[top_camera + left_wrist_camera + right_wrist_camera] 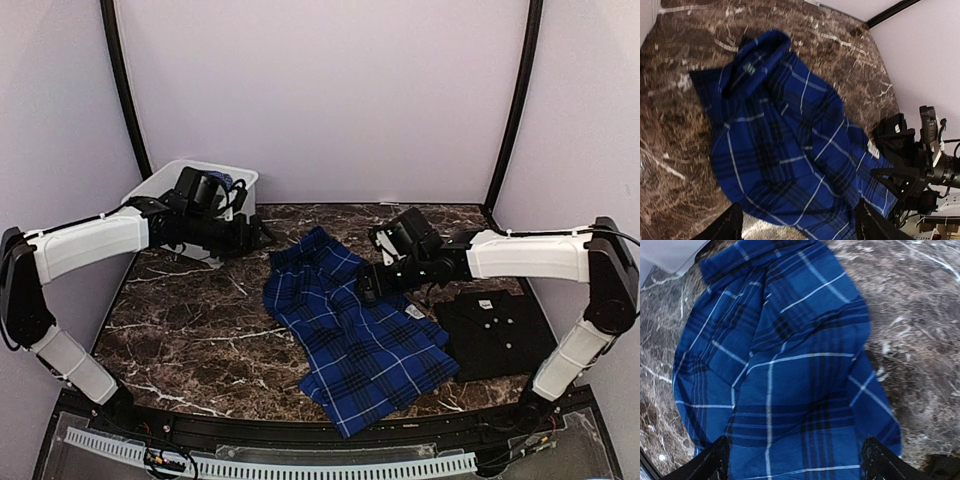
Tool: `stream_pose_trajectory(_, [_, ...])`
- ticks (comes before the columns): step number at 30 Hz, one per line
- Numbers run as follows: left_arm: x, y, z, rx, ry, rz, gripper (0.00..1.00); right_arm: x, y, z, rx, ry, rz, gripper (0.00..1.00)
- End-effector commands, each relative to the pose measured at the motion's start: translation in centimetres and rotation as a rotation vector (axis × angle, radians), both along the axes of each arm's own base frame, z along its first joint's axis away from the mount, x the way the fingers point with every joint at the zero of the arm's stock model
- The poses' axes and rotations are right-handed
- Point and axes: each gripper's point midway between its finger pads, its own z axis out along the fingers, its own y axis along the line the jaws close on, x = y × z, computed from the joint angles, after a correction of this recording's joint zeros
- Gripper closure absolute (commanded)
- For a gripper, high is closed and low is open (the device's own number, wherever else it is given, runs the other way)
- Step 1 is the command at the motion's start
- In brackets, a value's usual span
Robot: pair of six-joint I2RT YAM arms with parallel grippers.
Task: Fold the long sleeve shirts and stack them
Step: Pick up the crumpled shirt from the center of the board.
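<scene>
Blue plaid shirt [355, 335] lies rumpled on the marble tabletop [190, 320] beneath the right gripper [796, 450], which is released, its fingers spread wide over the cloth and holding nothing. The left gripper [799, 215], also released and empty, hovers near the shirt's far-left corner. A folded black shirt [497, 330] lies just right of the plaid one, and a white tub [170, 180] stands beyond its left

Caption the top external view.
Left gripper and right gripper, both open, flank a crumpled royal-blue plaid shirt; a folded black shirt lies at right.
</scene>
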Motion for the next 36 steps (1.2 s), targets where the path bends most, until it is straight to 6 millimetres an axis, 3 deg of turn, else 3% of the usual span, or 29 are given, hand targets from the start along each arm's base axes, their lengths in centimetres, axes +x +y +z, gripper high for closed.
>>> stream_pose_trajectory(1, [-4.4,-0.3,-4.4,0.011,0.127,-0.012,0.26,-2.4,3.9,-0.8,0.024,0.049,0.076,0.14])
stream_pose_trajectory(4, [-7.4,-1.8,-7.6,0.005,0.22,-0.054,0.26,-3.6,5.4,-2.0,0.004,0.079,0.091,0.17])
stream_pose_trajectory(8, [-9.0,-3.9,-10.8,0.001,0.292,-0.079,0.3,-4.0,6.3,-3.4,-0.035,0.102,0.072,0.25])
stream_pose_trajectory(13, [-8.8,-5.6,-13.0,0.009,0.313,-0.057,0.4,-3.4,5.9,-4.0,-0.071,0.103,0.003,0.38])
stream_pose_trajectory(16, [-8.4,-6.0,-14.5,0.033,0.334,-0.03,0.55,-3.0,6.0,-3.9,-0.072,0.097,-0.011,0.46])
stream_pose_trajectory(18, [-8.2,-5.8,-15.3,0.07,0.336,-0.007,0.64,-2.9,6.0,-3.9,-0.077,0.095,-0.014,0.58])
stream_pose_trajectory(21, [-7.9,-5.4,-15.5,0.096,0.324,0.014,0.73,-2.6,6.2,-3.6,-0.073,0.087,-0.016,0.73])
stream_pose_trajectory(22, [-7.9,-5.2,-15.6,0.108,0.322,0.025,0.81,-2.5,6.2,-3.5,-0.075,0.082,-0.019,0.79])
stream_pose_trajectory(27, [-7.2,-3.8,-14.2,0.149,0.262,0.067,1.0,-1.6,5.3,-2.5,-0.113,0.039,-0.056,1.0])
stream_pose_trajectory(33, [-6.8,-2.5,-12.3,0.2,0.191,0.089,1.0,-1.0,4.5,-1.0,-0.094,0.023,-0.078,0.98])
stream_pose_trajectory(34, [-6.7,-2.3,-12.2,0.206,0.184,0.089,1.0,-1.3,4.9,-1.0,-0.082,0.035,-0.064,0.82])
stream_pose_trajectory(36, [-6.7,-2.4,-12.0,0.215,0.18,0.08,1.0,-1.9,5.8,-0.8,-0.062,0.047,-0.032,0.6])
